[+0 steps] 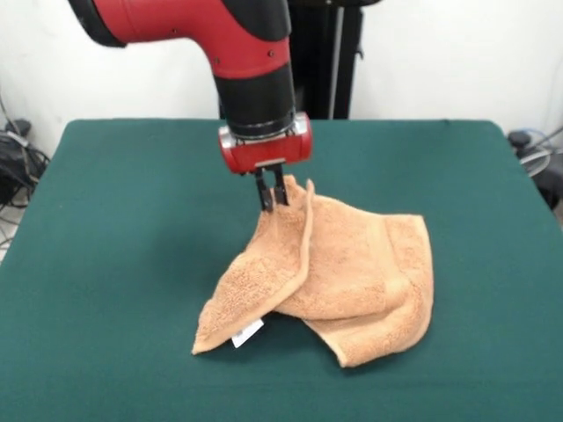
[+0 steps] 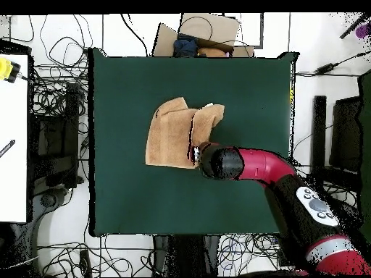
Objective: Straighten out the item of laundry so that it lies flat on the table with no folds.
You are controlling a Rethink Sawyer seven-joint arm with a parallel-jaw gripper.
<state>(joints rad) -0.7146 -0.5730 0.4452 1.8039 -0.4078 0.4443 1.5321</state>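
Observation:
The orange-tan towel (image 1: 352,277) lies folded on the dark green table (image 1: 114,264), right of centre in the front view. My gripper (image 1: 272,203) is shut on the towel's far corner and holds it lifted, so one flap hangs down to the table. A small white tag (image 1: 247,333) shows at that flap's near edge. In the overhead view the towel (image 2: 170,134) lies in the table's (image 2: 130,195) middle. The arm's end (image 2: 221,162) covers the gripper there.
The robot's pedestal (image 1: 330,57) stands behind the table's far edge. Cables (image 2: 61,94) and a cardboard box (image 2: 203,32) lie on the floor round the table. A white desk (image 2: 13,137) stands beside it.

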